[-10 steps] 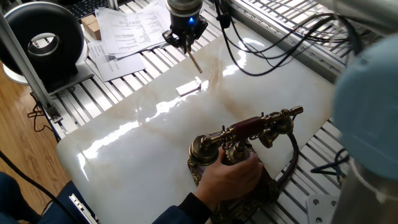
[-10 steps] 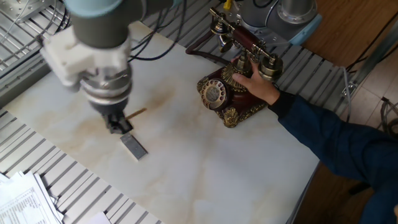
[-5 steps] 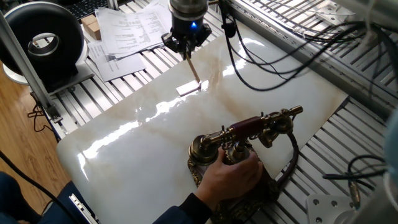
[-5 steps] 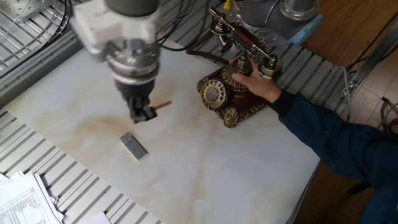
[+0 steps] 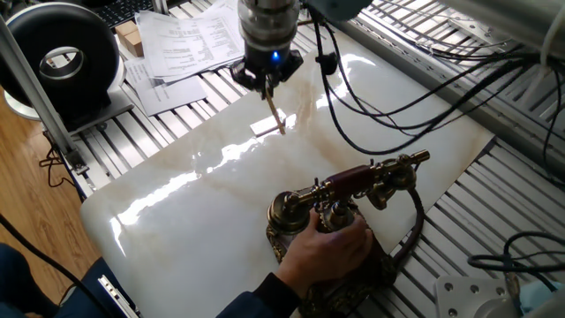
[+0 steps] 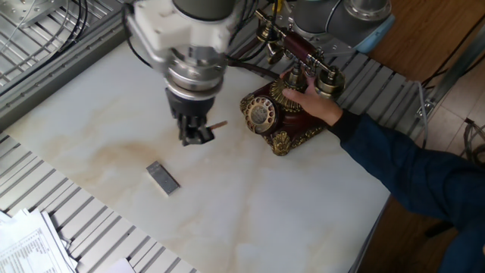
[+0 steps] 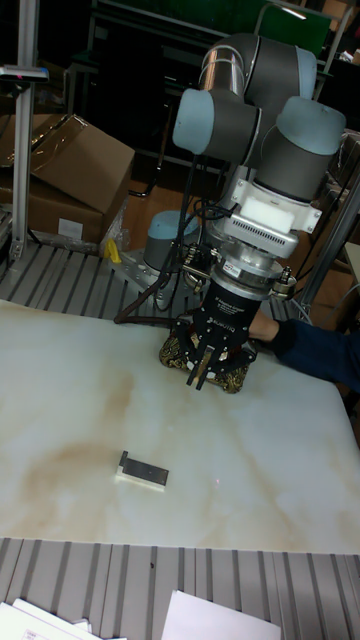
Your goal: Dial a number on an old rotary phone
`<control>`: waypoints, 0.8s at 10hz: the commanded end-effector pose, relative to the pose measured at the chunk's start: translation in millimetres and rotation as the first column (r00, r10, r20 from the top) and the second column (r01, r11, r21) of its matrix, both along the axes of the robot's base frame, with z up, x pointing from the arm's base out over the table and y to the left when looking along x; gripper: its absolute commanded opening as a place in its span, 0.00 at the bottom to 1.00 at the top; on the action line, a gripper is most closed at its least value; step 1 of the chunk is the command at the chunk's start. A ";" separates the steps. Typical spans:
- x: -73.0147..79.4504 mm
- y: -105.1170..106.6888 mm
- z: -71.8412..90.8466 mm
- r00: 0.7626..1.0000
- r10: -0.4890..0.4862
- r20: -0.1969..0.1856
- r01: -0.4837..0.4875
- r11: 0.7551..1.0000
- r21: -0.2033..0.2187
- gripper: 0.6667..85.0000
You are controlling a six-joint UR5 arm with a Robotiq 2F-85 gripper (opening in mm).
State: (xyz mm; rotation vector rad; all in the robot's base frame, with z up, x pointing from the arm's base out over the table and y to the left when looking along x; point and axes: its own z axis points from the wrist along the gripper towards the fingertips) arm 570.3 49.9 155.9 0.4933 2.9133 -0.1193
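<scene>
The old rotary phone [image 6: 282,120] stands at one end of the white marble slab [image 6: 250,205], its round dial [image 6: 260,112] facing up. Its maroon-barred handset [image 5: 353,183] rests across the cradle. A person's hand [image 5: 331,252] holds the phone's base. My gripper [image 6: 197,136] hovers over the slab a short way from the dial, shut on a thin pale wooden stick [image 5: 276,110] that points down and toward the phone. In the tall view my gripper [image 7: 208,368] hides most of the phone [image 7: 174,354].
A small grey block [image 6: 163,177] lies on the slab in front of the gripper. Papers [image 5: 181,44] and a black round device [image 5: 62,57] sit beyond the slab's far edge. Cables [image 5: 388,88] trail from the arm over the slab. The person's blue sleeve [image 6: 409,174] reaches in beside the phone.
My gripper has carried the stick across the slab, away from the grey block and toward the phone's dial. The phone and the hand on it have stayed still.
</scene>
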 end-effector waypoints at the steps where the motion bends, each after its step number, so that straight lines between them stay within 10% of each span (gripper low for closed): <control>1: -14.3 2.3 -5.2 0.996 0.083 -0.043 -0.084 0.996 -0.029 0.01; 8: -5.2 13.0 -4.9 0.997 0.083 -0.004 -0.083 0.996 0.010 0.01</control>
